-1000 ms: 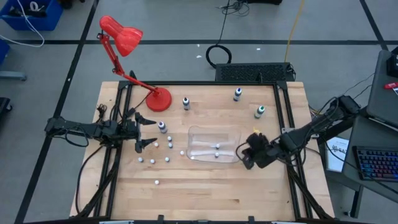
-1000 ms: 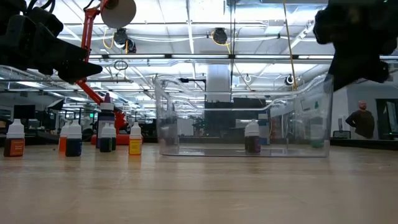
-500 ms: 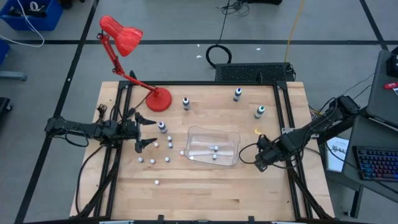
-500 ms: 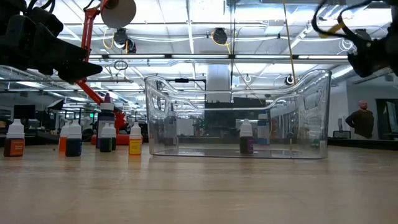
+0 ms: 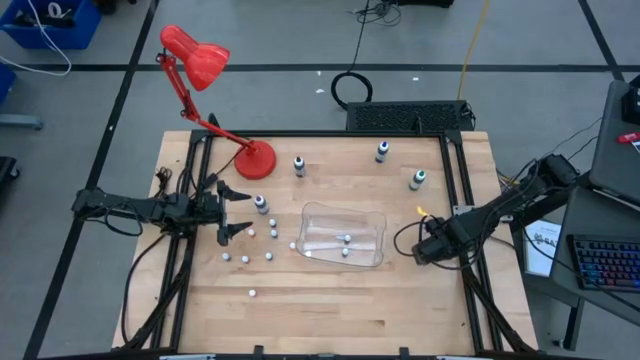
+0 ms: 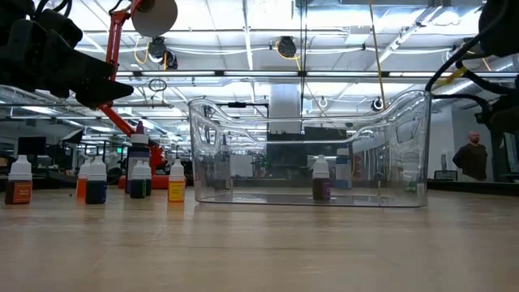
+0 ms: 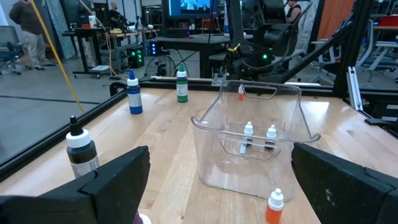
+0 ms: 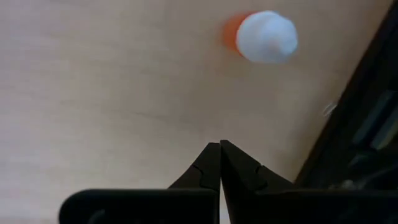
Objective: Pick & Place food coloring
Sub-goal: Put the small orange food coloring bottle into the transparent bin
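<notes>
right claw (image 8: 219,149) pinched closed and empty beside the clear bin (image 5: 343,236); left claw (image 5: 236,211) spread wide, empty.

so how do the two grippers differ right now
The left gripper has its fingers spread wide; the right gripper has its fingers pressed together. The left gripper hangs beside the loose food coloring bottles left of the clear bin; the right gripper sits off the bin's right side, pointing down near one orange bottle. Both are dark, two-fingered and hold nothing.
</notes>
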